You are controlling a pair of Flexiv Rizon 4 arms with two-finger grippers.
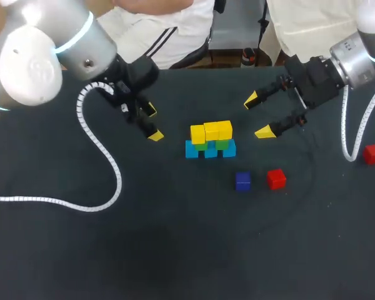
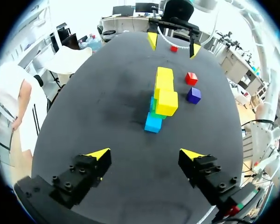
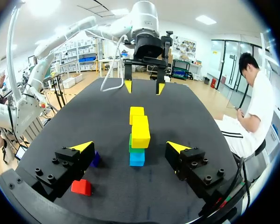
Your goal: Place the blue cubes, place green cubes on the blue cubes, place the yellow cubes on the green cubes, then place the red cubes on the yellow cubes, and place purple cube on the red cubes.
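I find the stack (image 1: pixel 210 141) near the middle of the table (image 1: pixel 175 250), standing between my two grippers. The left gripper (image 1: pixel 152 122) hangs just to its left, fingers spread and holding nothing. The right gripper (image 1: pixel 257 115) hangs just to its right, likewise spread wide and empty. Neither touches a cube. Count of the stack: three blue cubes (image 1: pixel 210 151) in a row on the table, green cubes (image 1: pixel 222 144) on them, and three yellow cubes (image 1: pixel 211 131) on top. The yellow row covers most of the green layer, so I cannot give the green count with certainty. Loose items: one purple cube (image 1: pixel 242 180) and one red cube (image 1: pixel 275 179), side by side but apart, on the robot's side of the stack and to its right. A second red cube (image 1: pixel 373 154) lies well apart near the right edge, beside the right arm's white cable (image 1: pixel 347 140). The left arm's coiled cable (image 1: pixel 103 159) trails over the table left of the stack. In the right wrist view the nearer red cube sits just beside one finger, which partly hides the purple cube.
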